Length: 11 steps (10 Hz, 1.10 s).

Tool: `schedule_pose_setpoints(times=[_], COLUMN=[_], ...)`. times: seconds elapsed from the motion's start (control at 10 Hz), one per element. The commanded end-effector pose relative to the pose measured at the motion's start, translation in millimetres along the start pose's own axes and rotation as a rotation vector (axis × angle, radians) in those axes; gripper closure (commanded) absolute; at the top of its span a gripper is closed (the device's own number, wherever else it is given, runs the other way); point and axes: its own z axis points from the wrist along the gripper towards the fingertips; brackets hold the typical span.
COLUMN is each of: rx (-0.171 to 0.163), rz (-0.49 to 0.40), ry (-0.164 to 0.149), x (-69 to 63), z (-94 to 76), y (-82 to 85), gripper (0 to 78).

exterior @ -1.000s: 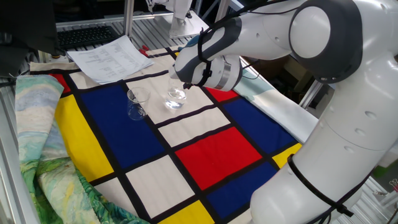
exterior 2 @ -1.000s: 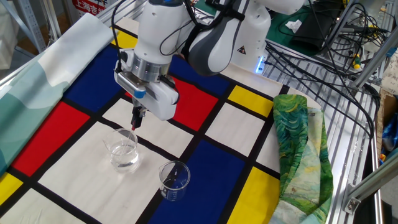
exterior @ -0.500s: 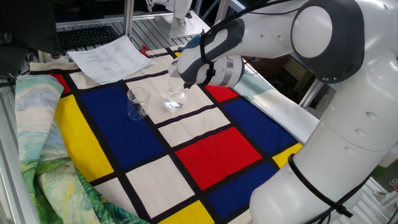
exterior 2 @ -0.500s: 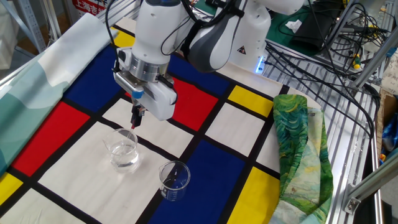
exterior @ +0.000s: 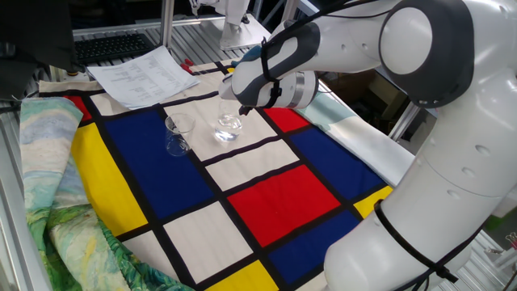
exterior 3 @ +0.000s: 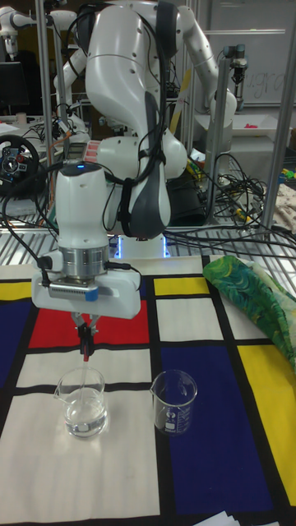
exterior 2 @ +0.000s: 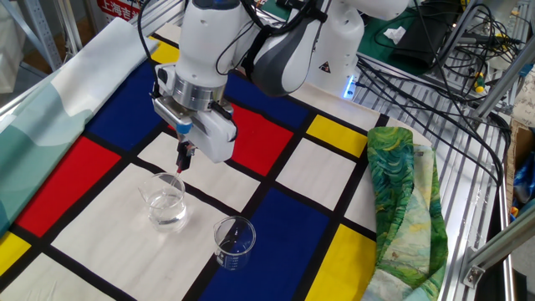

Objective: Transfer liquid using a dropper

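Checked cloth covers the counter (exterior 2: 276, 209). Above the round glass (exterior 3: 82, 402), the pincer (exterior 3: 85, 329) pinches the dropper (exterior 3: 85, 349) by its red bulb, tube pointing down toward the liquid (exterior 3: 84, 417). The beaker (exterior 3: 174, 403) alongside looks empty, so the transfer seems barely begun.

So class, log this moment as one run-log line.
pincer: shut on dropper | dropper: above rounder glass, tip down inside | beaker: beside, apart | liquid: in rounder glass
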Motion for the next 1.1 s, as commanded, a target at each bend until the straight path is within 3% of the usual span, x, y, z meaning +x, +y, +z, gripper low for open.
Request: schedule_pose_setpoints(times=[0.1,0.5,0.6,1.1], rx=[0.002,0.005,0.009,0.017], rz=[0.004,0.010,0.014,0.009], ry=[-0.001,0.029,0.057,0.103], x=[-1.5,-1.5,-1.6,-7.8], z=[-1.1,-1.1,-1.1,-1.2], y=[0.1,0.1,0.1,0.4], gripper=[76.4,76.4,76.4,76.4])
